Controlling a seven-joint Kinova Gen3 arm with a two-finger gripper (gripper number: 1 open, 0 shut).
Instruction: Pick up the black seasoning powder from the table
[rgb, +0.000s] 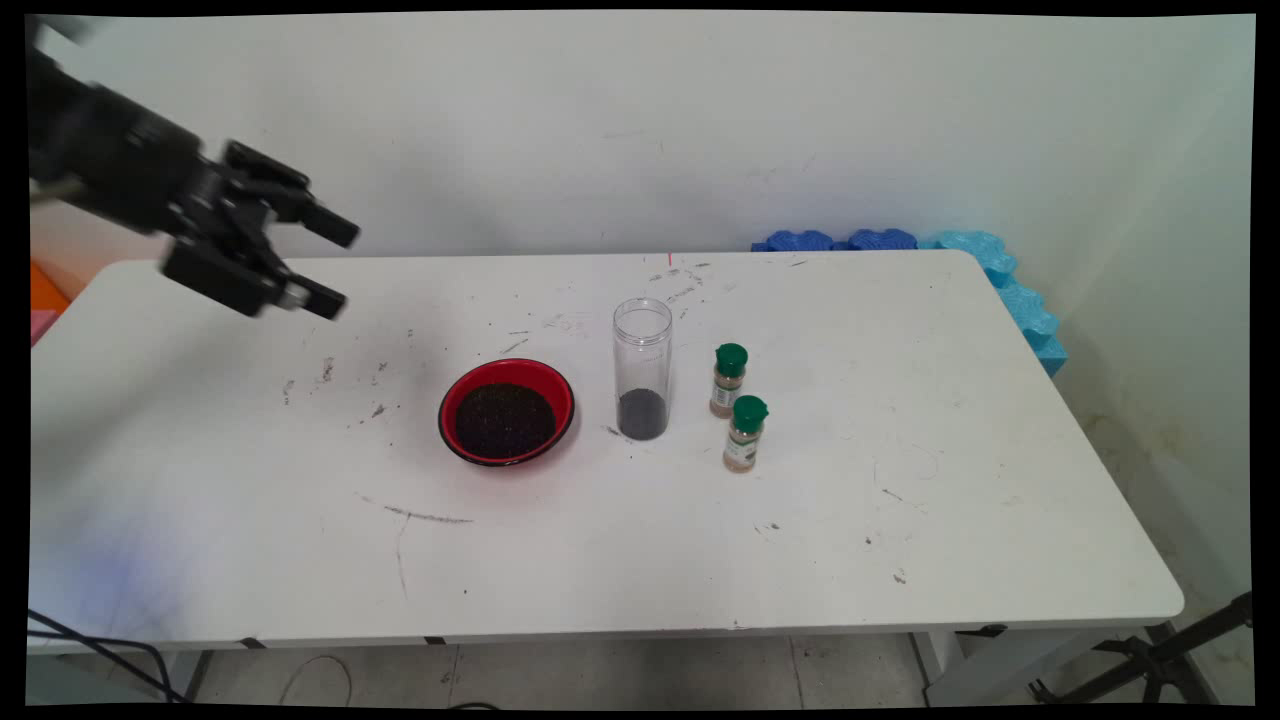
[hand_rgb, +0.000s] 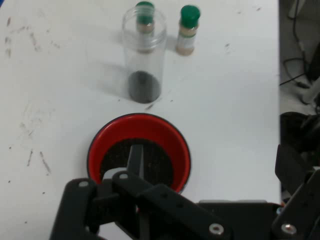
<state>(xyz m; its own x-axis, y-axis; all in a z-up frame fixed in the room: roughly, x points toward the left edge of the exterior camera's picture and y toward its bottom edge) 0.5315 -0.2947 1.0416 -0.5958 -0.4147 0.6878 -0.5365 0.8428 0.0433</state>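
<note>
My black gripper hangs above the table's far left part, tilted down to the right, open and holding nothing. A red bowl of dark grains sits right of it and nearer the front, closest to the hand. In the hand view one finger shows in front of the bowl. Past the bowl stands a tall clear jar with dark grains at its bottom. Two small green-capped spice bottles stand right of the jar; in the hand view one bottle is beside the jar, the other behind it.
The white table is scuffed with dark marks. Blue foam pieces line its far right corner by the wall. An orange and pink object lies past the left edge. Black cables hang at the front left.
</note>
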